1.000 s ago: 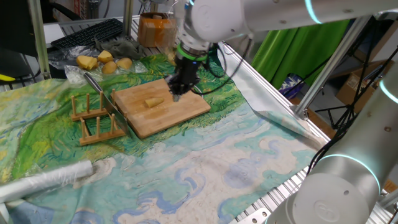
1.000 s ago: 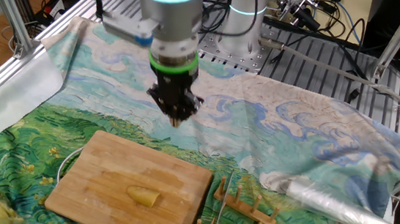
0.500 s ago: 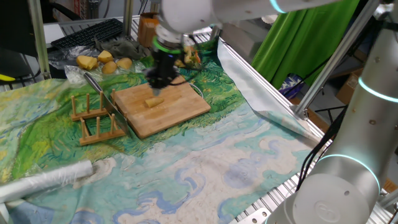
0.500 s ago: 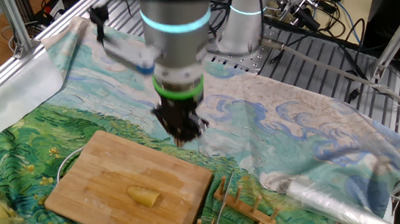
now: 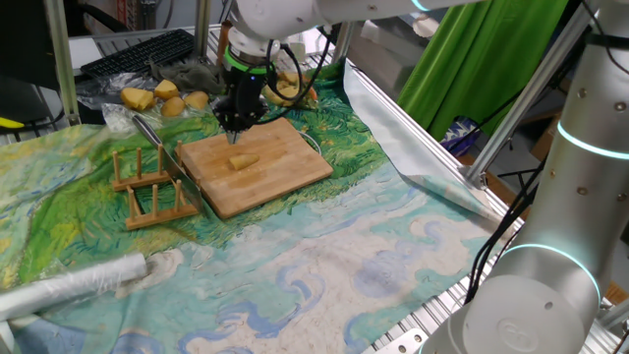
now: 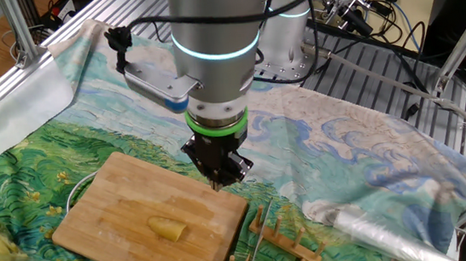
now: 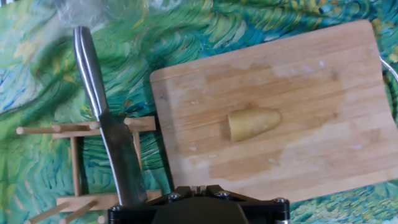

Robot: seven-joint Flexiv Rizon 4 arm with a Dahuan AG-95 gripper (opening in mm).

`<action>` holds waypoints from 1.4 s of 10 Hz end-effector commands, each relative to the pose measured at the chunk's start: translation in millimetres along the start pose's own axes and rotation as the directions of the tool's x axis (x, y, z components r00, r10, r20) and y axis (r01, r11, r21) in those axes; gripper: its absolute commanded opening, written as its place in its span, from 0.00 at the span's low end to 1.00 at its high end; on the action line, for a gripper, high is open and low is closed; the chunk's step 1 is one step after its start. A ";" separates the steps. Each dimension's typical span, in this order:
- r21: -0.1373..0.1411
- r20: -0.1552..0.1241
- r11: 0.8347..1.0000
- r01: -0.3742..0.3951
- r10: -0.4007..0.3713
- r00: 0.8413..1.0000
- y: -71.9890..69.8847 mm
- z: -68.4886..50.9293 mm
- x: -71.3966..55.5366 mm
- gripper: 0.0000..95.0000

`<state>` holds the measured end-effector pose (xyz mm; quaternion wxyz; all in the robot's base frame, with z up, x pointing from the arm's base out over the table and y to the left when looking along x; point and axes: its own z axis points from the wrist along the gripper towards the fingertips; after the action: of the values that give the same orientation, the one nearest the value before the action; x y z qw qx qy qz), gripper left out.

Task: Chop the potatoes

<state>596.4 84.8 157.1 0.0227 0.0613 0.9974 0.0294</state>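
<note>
The potato wedge (image 7: 254,123) lies alone near the middle of the wooden board (image 7: 205,93), a sensible spot for cutting: flat wood on all sides and the piece clear of the edges. The knife (image 7: 107,118) rests in the wooden rack (image 7: 74,132) just beside the board, blade across the pegs and handle pointing away toward the clutter at the far end of the surface (image 5: 324,256), so it sits raised and easy to take hold of. The claw (image 6: 221,180) hangs pointing straight down over the board's edge, pressed together and pinching nothing; judging by that, the chopping has not begun and the knife must be picked up first.

Potatoes sit close together beyond the board, not yet in play.

The hand view cuts off the claw's fingertips, showing only a dark housing at the bottom, and the knife's handle end blurs into clear plastic at the top. In the fixed views the knife is thin and hard to follow, and a rolled plastic sheet (image 5: 74,285) lies at the surface's near end.
</note>
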 end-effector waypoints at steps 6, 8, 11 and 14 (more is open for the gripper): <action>0.009 -0.004 0.999 -0.045 0.045 0.999 -0.3 0.2 0.1 0.00; 0.012 -0.004 1.000 -0.013 0.013 1.000 -0.3 0.2 0.1 0.00; 0.017 -0.005 0.999 0.036 -0.036 0.999 -0.3 0.2 0.1 0.00; 0.014 0.007 0.997 0.071 -0.071 0.997 -0.3 0.2 0.1 0.40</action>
<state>597.1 84.9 157.0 0.0249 0.0251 0.9992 0.0203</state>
